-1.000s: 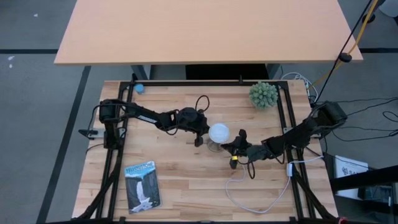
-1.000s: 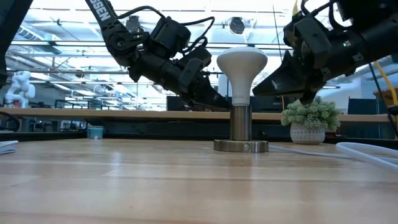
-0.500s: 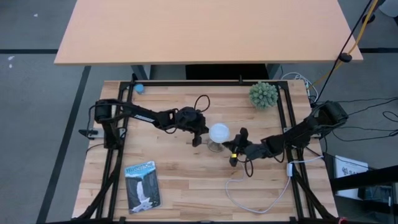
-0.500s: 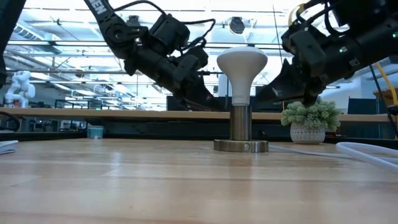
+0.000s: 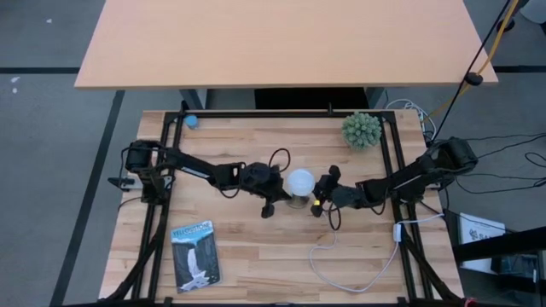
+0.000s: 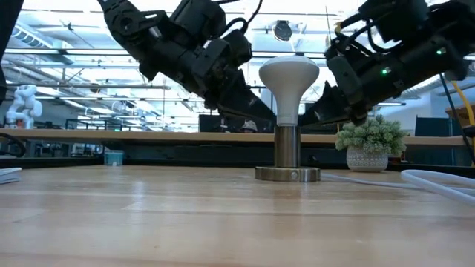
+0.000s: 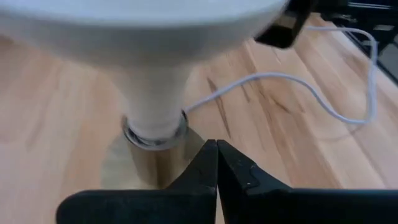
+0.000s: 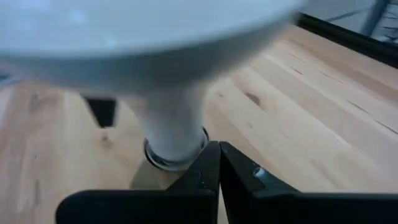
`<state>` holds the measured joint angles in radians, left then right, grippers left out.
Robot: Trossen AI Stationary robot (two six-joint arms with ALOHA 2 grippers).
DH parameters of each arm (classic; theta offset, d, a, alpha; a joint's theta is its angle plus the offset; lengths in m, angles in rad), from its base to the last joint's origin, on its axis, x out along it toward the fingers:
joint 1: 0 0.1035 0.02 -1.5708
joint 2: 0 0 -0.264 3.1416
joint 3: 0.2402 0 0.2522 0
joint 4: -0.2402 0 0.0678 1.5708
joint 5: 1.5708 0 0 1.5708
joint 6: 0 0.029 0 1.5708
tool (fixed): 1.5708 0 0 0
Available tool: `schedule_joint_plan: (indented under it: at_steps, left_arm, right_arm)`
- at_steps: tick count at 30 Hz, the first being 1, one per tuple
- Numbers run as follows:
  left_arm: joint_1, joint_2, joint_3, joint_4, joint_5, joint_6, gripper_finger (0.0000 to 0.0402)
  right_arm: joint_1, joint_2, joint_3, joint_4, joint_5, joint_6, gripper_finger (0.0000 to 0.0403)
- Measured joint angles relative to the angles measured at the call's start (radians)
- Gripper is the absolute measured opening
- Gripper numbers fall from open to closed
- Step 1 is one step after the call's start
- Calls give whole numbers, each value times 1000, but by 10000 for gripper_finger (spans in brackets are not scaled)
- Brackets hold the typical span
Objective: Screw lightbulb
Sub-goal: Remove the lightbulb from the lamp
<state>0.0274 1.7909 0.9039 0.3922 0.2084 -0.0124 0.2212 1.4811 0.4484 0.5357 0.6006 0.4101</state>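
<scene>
The white lightbulb [image 5: 300, 182] stands upright, its pale neck [image 6: 287, 111] in the round metal socket [image 6: 288, 172] at the table's middle. My left gripper [image 5: 270, 207] is shut and empty, low on the bulb's left side; its fingertips [image 7: 216, 149] are near the socket, and bare wood shows between them. My right gripper [image 5: 317, 207] is shut on the bulb's right side, its fingertips [image 8: 219, 149] right by the socket under the bulb's dome [image 8: 155, 37]. In the low view both arms slant down toward the neck from either side. My right gripper's shut fingertips [image 8: 211, 155] lie right by the socket's top rim [image 8: 186, 155], below the bulb's neck. They come slanting down from the table's right. I cannot tell whether they touch it.
A green spiky plant [image 5: 362, 130] stands at the far right. A booklet [image 5: 195, 254] lies at the near left. The socket's white cord [image 5: 341, 264] loops over the near right. A small blue thing [image 5: 192, 120] sits at the far left edge.
Both grippers have stayed shut and moved opposite ways beside the bulb, the left toward the near side, the right toward the far side. The bulb has stayed upright in the socket.
</scene>
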Motion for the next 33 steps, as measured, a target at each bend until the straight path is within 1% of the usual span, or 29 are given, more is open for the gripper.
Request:
schedule_joint_plan:
  at_steps: [2,6,12,15,19,30,31,33]
  left_arm:
    - [-5,1,0,17,-27,13,0]
    - [-5,1,0,73,-29,18,0]
    - [-4,36,-1,69,-44,16,0]
    - [5,37,-1,73,-68,14,0]
    - [23,37,-1,72,-58,10,0]
    - [71,37,-1,55,-42,-12,0]
    - [76,37,-1,55,-52,-11,0]
    - [92,39,1,56,-101,-12,0]
  right_arm:
    - [-29,0,0,9,-51,-27,0]
    - [-72,0,0,32,-112,-36,0]
    - [-84,0,0,68,-186,-56,0]
    - [-84,0,0,67,-192,-42,0]
    - [-82,0,0,66,-212,-21,0]
    - [-49,-2,0,50,-207,24,0]
    - [-44,-2,0,48,-217,31,0]
    - [-27,1,1,50,-283,34,0]
